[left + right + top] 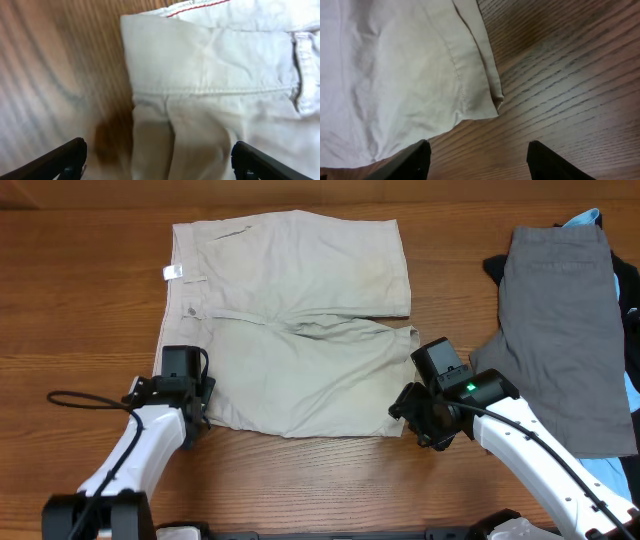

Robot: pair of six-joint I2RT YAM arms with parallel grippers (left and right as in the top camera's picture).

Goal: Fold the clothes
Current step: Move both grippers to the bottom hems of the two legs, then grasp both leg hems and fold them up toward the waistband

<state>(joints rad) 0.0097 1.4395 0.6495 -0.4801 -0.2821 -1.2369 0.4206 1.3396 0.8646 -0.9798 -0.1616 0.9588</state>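
Where the wooden surface (80,280) fills the overhead view, pale beige khaki shorts (290,320) lie flat at the upper middle of the frame, with the waistband toward the left and the two legs reaching right. A small white label (170,273) shows at the upper-left corner of the waistband. The left claw (187,405) sits at the shorts' lower-left corner. Its wrist view shows both dark fingers (60,160) spread wide apart at the bottom edge, with the stitched waistband corner lying in front of and between them, unclamped. The right claw (425,418) sits at the lower-right corner, by the hem of the lower leg. Its fingers (405,162) are likewise spread wide, with the hem corner just ahead of them and bare wood in the gap. Whether the left claw touches the cloth cannot be told; the right claw does not touch it. At the right edge of the overhead view, well apart from the khaki pair, grey shorts (560,330) lie on a light-blue garment (585,220) and a black garment (495,268).
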